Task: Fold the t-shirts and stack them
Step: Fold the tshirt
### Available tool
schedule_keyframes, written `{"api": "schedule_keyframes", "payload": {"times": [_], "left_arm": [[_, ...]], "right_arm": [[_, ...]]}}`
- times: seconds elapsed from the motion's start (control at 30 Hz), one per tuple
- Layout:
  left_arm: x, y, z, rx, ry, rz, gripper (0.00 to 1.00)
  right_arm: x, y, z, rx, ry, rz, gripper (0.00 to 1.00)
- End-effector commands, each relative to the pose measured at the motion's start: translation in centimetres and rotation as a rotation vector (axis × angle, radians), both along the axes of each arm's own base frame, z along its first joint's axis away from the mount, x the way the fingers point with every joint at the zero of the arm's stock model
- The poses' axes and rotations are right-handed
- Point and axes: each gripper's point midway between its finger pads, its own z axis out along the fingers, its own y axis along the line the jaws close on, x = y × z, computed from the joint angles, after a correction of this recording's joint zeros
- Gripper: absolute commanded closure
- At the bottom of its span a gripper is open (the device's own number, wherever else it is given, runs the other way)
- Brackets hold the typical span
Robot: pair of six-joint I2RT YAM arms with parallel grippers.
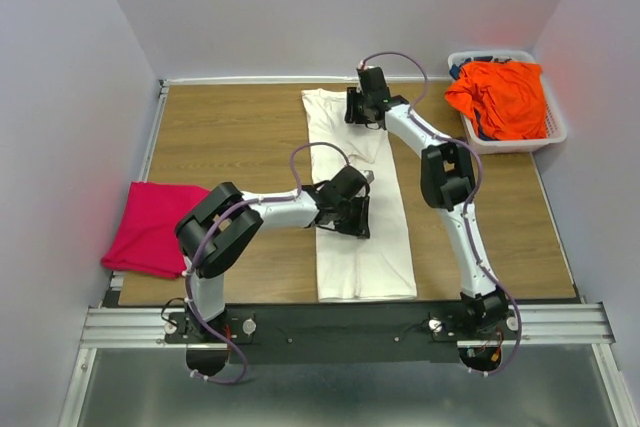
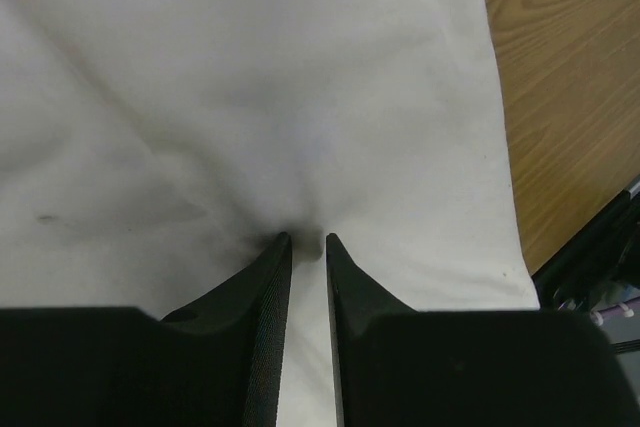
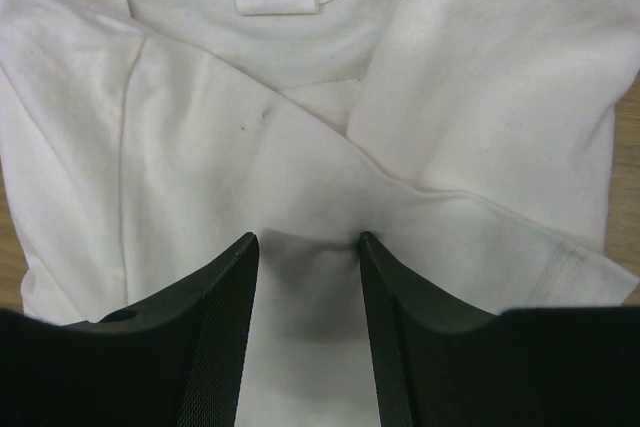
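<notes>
The cream-white t-shirt point(image 1: 375, 257) lies on the wooden table as a long folded strip running from far to near. My left gripper point(image 1: 345, 219) is down on its middle. In the left wrist view the jaws point(image 2: 305, 239) stand almost together, pinching a pucker of the cream cloth point(image 2: 300, 67). My right gripper point(image 1: 362, 115) is at the shirt's far end near the collar. In the right wrist view point(image 3: 305, 239) it is open, with both tips pressed into the folded sleeves point(image 3: 250, 147). The magenta-pink t-shirt point(image 1: 150, 227) lies folded at the table's left edge. The bright orange t-shirt point(image 1: 500, 97) sits crumpled in the basket.
The white lattice basket point(image 1: 555, 132) stands at the far right corner, with a dark cloth showing under the orange shirt. Grey walls close in the left, far and right sides. The metal rail point(image 1: 340, 322) carrying the arm bases runs along the near edge.
</notes>
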Motion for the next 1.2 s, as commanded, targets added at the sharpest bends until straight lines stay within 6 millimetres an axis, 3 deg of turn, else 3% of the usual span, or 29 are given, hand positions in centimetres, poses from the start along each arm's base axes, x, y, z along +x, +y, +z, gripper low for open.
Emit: {"api": "schedule_keyframes", "payload": {"times": [0.0,0.13,0.23,0.27,0.33,0.37,0.43,0.47,0.5,0.53,0.57,0.6,0.67,0.7,0.73,0.77,0.8,0.87,0.93,1.0,1.17], "left_arm": [[0.3,0.0,-0.1,0.009,0.020,-0.006,0.71],[1.6,-0.7,2.6,-0.026,-0.040,-0.018,0.68],[3.8,-0.9,6.6,-0.101,-0.099,-0.003,0.62],[5.0,-0.2,7.6,-0.116,-0.115,0.025,0.61],[6.9,0.9,9.7,-0.136,-0.154,0.071,0.60],[9.0,2.7,9.8,-0.112,-0.161,0.136,0.60],[11.1,4.0,9.8,-0.120,-0.157,0.169,0.59],[12.5,4.7,10.0,-0.124,-0.166,0.183,0.60],[15.4,6.1,10.1,-0.095,-0.202,0.232,0.60],[17.0,7.0,10.0,-0.057,-0.228,0.262,0.60],[18.5,7.7,9.9,-0.029,-0.253,0.284,0.59],[21.0,9.0,9.4,0.021,-0.280,0.323,0.59],[23.0,10.0,8.8,0.056,-0.293,0.351,0.59],[24.3,10.1,8.0,0.069,-0.294,0.352,0.59],[25.2,10.9,7.6,0.085,-0.295,0.368,0.59],[25.7,11.3,7.1,0.105,-0.300,0.366,0.59],[26.6,11.7,6.2,0.130,-0.305,0.379,0.59],[27.4,11.9,5.2,0.144,-0.306,0.373,0.59],[28.3,11.2,3.8,0.153,-0.295,0.338,0.60],[28.8,10.0,2.9,0.113,-0.293,0.299,0.60],[29.8,10.2,0.6,0.155,-0.266,0.333,0.61]], "right_arm": [[-1.5,-3.0,-3.2,-0.129,0.098,-0.032,0.47],[-0.5,-2.8,0.2,-0.098,0.039,-0.040,0.42],[0.7,-2.8,5.6,-0.067,-0.057,-0.064,0.32],[1.0,-3.2,8.2,-0.055,-0.098,-0.081,0.29],[1.2,-4.0,10.4,-0.040,-0.127,-0.115,0.25],[1.1,-4.5,12.4,-0.020,-0.151,-0.133,0.25],[0.4,-4.9,13.1,-0.012,-0.148,-0.149,0.25],[-0.5,-5.3,11.7,-0.016,-0.107,-0.167,0.25],[-1.1,-5.7,12.8,-0.007,-0.113,-0.184,0.25],[-1.7,-5.7,12.6,0.001,-0.097,-0.191,0.25],[-3.1,-6.0,10.2,-0.009,-0.033,-0.195,0.25],[-4.0,-5.7,11.1,0.027,-0.025,-0.188,0.26],[-5.6,-6.2,9.8,0.025,0.019,-0.209,0.27],[-7.2,-7.0,7.5,0.001,0.075,-0.238,0.30],[-7.5,-7.3,7.1,-0.001,0.076,-0.249,0.33],[-8.0,-7.6,7.3,0.000,0.071,-0.256,0.37],[-8.8,-7.9,5.8,-0.018,0.094,-0.256,0.41],[-9.5,-8.1,4.9,-0.032,0.114,-0.253,0.46],[-9.9,-8.2,3.8,-0.035,0.131,-0.246,0.56],[-9.8,-8.0,2.9,-0.039,0.138,-0.235,0.57],[-9.2,-8.2,0.5,-0.064,0.161,-0.244,0.58]]}}
